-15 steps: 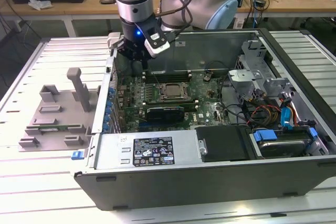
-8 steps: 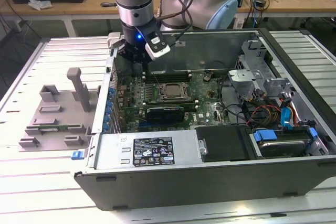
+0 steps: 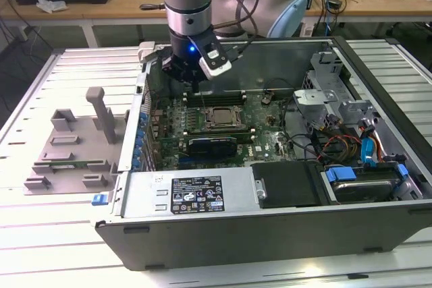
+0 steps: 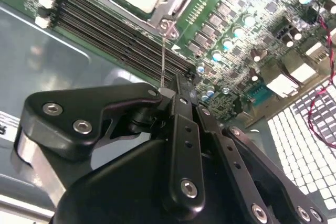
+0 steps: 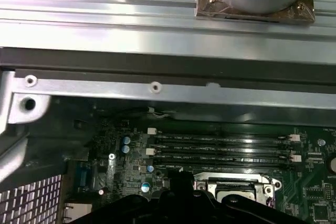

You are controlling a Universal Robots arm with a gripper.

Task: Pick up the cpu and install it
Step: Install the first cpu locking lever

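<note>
The hand (image 4: 176, 85) is narrow: in the second wrist view its black fingers (image 4: 185, 129) come together at the tips, and no chip is between them. A thin metal rod (image 4: 163, 59) goes from a corner of the socket up to the fingertips. I cannot tell if the fingers pinch this rod or only stand close to it.

In the exterior view the hand hangs inside the open case (image 3: 270, 224), over the far side of the board (image 3: 263, 136), near the memory slots (image 4: 115, 35).

The cpu (image 3: 221, 116) lies flat in the socket, in the middle of the board, just beside the hand. Its silver-grey top shows in the second wrist view too, with a metal frame (image 4: 173, 3) around it.

On the exterior view's left, a grey tray (image 3: 67, 146) sits on the surface (image 3: 40, 234), right beside the case. I see no chip on it.

My judgement: picking up the cpu and placing it are done, because the chip sits in its socket and the hand holds none. The rod looks raised, so the locking of the socket is probably what is left, but this I cannot confirm.
</note>
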